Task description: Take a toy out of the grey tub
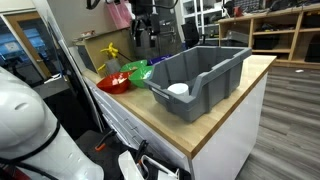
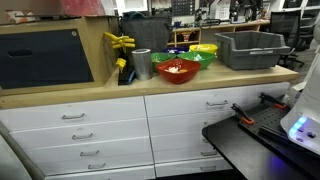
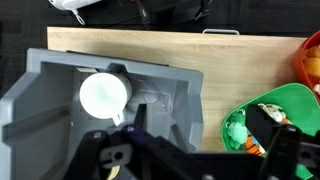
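Hand (image 1: 148,40) wide and empty above grey tub (image 3: 50,120) with white round object (image 3: 103,95) inside, green bowl (image 3: 290,98) of toys (image 3: 235,129) beside.

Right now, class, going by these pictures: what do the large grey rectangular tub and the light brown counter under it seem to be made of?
The large grey rectangular tub looks like moulded plastic with a matt finish: thick rim, smooth sloped walls. The light brown counter top looks like wood or wood-look laminate: even tan, faint grain.

Grey tub (image 3: 60,90) sitting open-topped beneath the claw (image 3: 190,155)
It is resting upright, spreading off to one side of the claw, and is holding a white round object (image 3: 103,95) on its floor.
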### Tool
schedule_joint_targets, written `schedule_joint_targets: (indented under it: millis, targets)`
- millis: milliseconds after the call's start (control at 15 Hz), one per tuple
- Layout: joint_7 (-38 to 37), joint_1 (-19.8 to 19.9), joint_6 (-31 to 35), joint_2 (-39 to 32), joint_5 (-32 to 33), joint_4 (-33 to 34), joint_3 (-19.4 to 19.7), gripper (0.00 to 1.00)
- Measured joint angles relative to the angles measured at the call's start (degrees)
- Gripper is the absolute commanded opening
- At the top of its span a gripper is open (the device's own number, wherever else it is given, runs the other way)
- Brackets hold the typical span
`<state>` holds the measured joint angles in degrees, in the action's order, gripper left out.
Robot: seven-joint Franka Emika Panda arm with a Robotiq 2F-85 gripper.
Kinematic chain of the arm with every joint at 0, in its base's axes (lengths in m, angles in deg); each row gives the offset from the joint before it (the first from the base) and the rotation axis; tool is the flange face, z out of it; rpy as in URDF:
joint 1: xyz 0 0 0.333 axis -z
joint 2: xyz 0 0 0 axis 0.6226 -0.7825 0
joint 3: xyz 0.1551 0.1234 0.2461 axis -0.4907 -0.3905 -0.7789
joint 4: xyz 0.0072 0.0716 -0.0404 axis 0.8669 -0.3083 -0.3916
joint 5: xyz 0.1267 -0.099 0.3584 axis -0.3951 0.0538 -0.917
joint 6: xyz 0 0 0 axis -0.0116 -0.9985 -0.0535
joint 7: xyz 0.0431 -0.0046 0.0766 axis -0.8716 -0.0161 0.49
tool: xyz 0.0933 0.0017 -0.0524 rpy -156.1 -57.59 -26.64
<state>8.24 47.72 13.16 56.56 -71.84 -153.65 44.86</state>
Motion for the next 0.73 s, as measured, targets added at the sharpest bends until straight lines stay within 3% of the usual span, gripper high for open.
schedule_joint_targets:
  millis: [733]
  targets:
    - [0.0, 0.1, 0.4, 1.0, 0.3, -1.3, 0.4, 1.0]
